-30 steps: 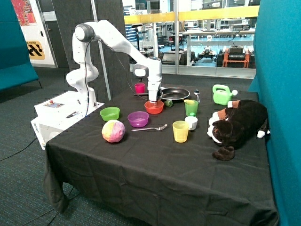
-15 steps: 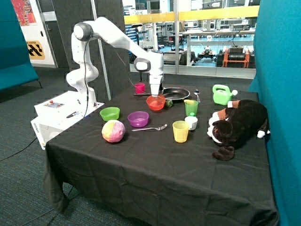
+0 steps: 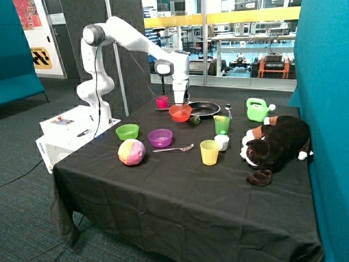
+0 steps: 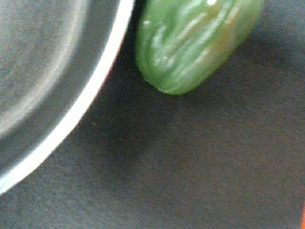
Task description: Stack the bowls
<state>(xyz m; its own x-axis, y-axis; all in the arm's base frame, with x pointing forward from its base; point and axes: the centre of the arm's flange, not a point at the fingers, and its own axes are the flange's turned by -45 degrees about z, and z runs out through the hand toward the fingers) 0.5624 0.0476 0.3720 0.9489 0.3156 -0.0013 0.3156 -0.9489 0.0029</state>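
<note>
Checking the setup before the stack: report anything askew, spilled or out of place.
Nothing spilled or damaged. The orange-red bowl hangs tilted in the gripper above the cloth, near the frying pan. Purple bowl and green bowl sit upright. A fork lies loose beside the purple bowl.

Your outside camera stands off from the table (image 3: 180, 202) at its front corner, a little above tabletop height, looking across the black cloth toward the arm (image 3: 131, 41) and the glass wall behind it; it takes in the whole table and the arm's base. Your wrist camera looks straight down from very close, filling its picture with cloth, the pan (image 4: 52, 81) rim and a green pepper (image 4: 190, 43). Both views share that patch: the pan (image 3: 203, 109) and the pepper (image 3: 195, 120) beside it, just under the arm's end.
</note>
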